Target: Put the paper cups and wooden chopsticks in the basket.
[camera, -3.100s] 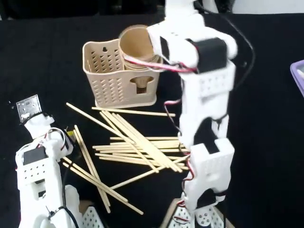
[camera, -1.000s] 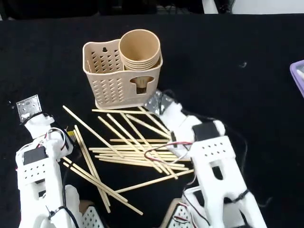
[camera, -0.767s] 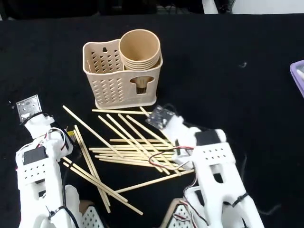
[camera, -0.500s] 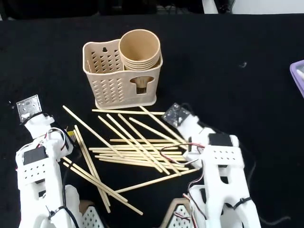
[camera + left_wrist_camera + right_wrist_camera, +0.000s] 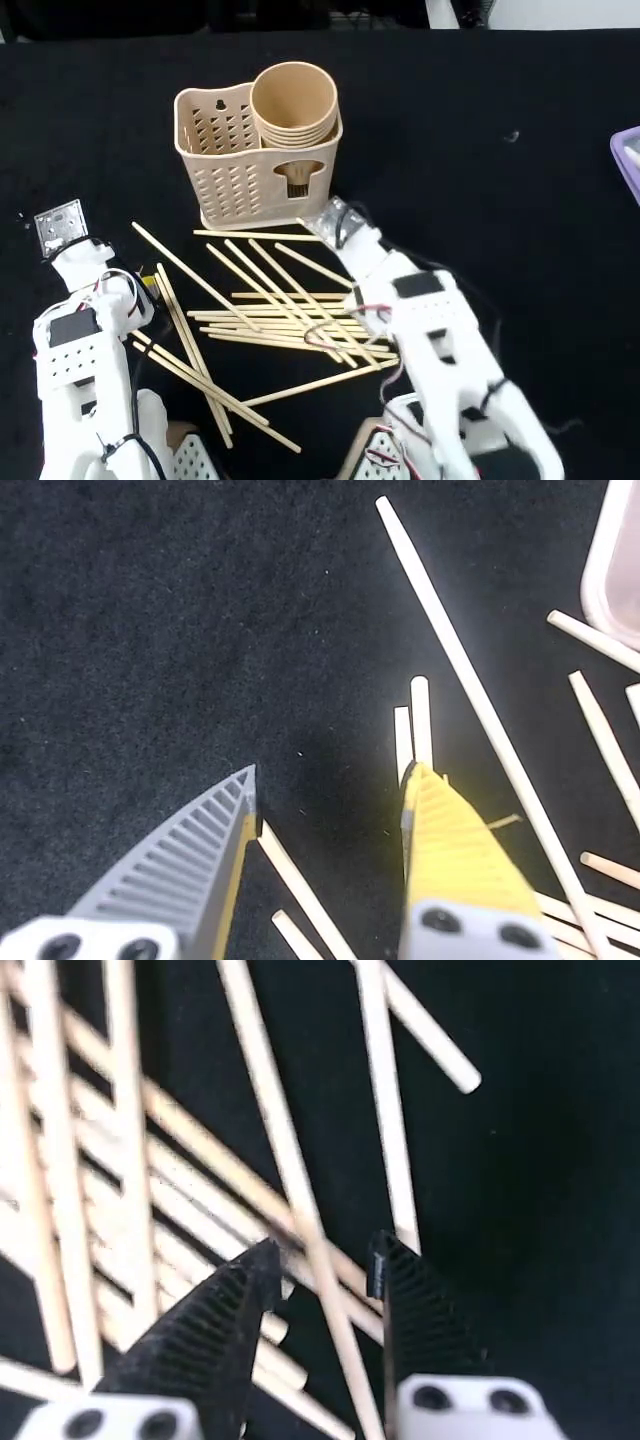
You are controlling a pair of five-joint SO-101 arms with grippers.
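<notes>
A stack of paper cups (image 5: 293,100) stands in one compartment of the beige basket (image 5: 225,170). Several wooden chopsticks (image 5: 285,315) lie scattered on the black table in front of the basket. My right arm (image 5: 415,300) leans over the right end of the pile. My right gripper (image 5: 325,1250) is open just above the chopsticks (image 5: 290,1160), and one stick runs through the gap between its black fingers. My left arm (image 5: 85,335) sits at the front left. My left gripper (image 5: 330,778) is open over bare cloth, its yellow finger (image 5: 445,850) above two stick ends (image 5: 415,720).
A purple tray (image 5: 628,150) shows at the right edge of the table. A corner of the basket (image 5: 615,560) appears in the left wrist view. The black cloth (image 5: 500,200) to the right of the basket is bare.
The right arm came down from above the basket to the chopstick pile, swung right, then back left toward the basket. A few sticks shifted. The left arm has not moved.
</notes>
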